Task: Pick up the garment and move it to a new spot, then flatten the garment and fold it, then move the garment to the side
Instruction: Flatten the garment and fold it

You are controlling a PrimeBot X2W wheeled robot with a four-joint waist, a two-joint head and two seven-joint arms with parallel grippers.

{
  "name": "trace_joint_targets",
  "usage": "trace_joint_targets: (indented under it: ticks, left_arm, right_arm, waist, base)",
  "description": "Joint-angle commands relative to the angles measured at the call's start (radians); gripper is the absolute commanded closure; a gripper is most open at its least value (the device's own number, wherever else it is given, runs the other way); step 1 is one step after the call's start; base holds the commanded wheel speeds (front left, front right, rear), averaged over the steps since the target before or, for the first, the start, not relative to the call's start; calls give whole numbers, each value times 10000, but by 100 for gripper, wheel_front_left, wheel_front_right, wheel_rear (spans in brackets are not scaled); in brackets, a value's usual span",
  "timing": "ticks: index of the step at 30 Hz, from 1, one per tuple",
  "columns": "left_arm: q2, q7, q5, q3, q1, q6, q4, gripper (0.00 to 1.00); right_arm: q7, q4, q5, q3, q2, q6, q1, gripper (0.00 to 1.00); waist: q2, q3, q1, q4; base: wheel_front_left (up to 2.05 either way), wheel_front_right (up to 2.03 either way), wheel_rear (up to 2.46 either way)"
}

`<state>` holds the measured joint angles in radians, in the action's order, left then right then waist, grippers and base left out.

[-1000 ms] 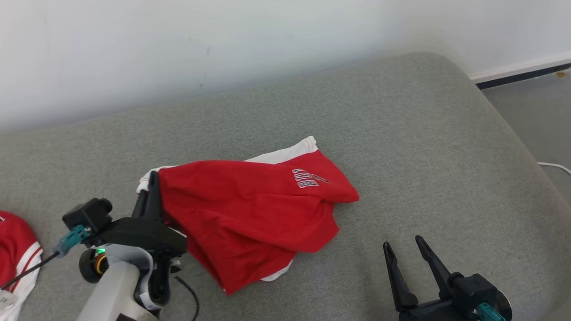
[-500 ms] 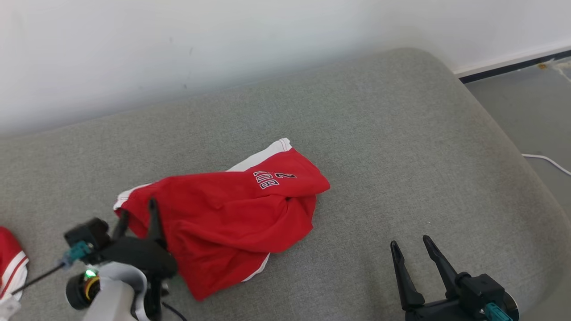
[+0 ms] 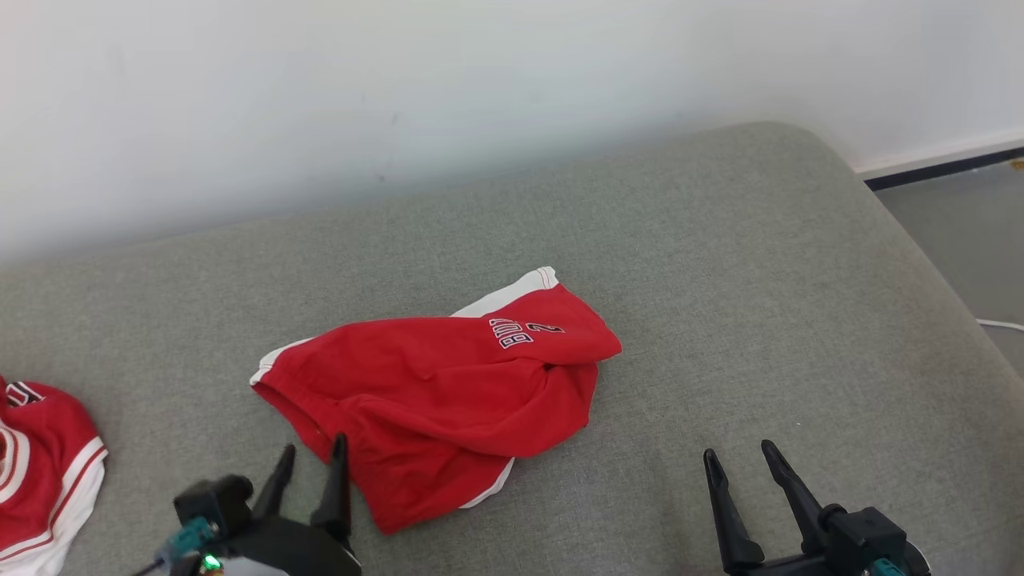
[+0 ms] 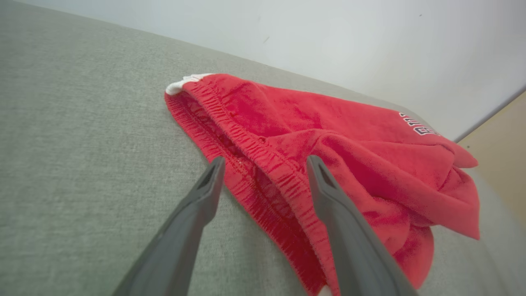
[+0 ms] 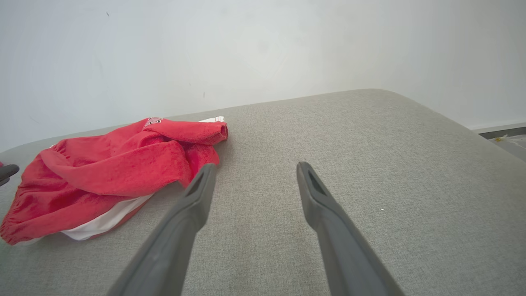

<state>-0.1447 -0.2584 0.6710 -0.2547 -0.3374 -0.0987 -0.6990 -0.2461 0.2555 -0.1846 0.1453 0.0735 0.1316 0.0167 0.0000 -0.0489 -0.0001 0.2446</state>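
Observation:
The garment point(image 3: 448, 392) is a pair of red shorts with white trim and a small printed logo, lying crumpled on the grey cushion point(image 3: 720, 264). Its elastic waistband faces my left gripper point(image 3: 312, 458), which stands open just short of it at the lower left, holding nothing. In the left wrist view the garment point(image 4: 328, 148) lies past my left gripper point(image 4: 265, 166), whose fingers straddle the waistband edge without gripping it. My right gripper point(image 3: 740, 456) is open at the lower right, apart from the cloth. Through the right wrist camera the garment point(image 5: 115, 172) sits to the left of my right gripper point(image 5: 254, 170).
A second red and white garment point(image 3: 40, 464) lies at the cushion's left edge. The white wall point(image 3: 400, 96) runs behind the cushion. To the right the cushion rounds off to grey floor point(image 3: 960, 224) with a white cable point(image 3: 1000, 324).
My left gripper opened and let go of the garment's waistband, then drew back toward me. The garment settled still crumpled on the cushion. The head camera shifted. The right gripper stayed open.

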Motion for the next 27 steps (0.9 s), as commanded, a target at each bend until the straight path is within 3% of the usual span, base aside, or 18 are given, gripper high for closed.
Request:
trace_joint_targets:
  ticks: [1,12,27]
  left_arm:
    - [-1,-58,-134,-102,419,-78,366,0]
    - [-76,-70,-975,-1033,2659,-184,2804,0]
    - [73,-74,-1497,-1314,2271,47,1733,0]
  right_arm:
    - [27,-13,-21,-23,-3,-18,-125,0]
    - [45,-65,-98,55,50,-18,-243,0]
    - [36,-49,-231,141,108,-18,-78,0]
  waist:
    - [0,167,1,-135]
    - [0,303,1,-134]
    - [0,160,1,242]
  base:
    - [0,0,0]
    - [0,0,0]
    - [0,0,0]
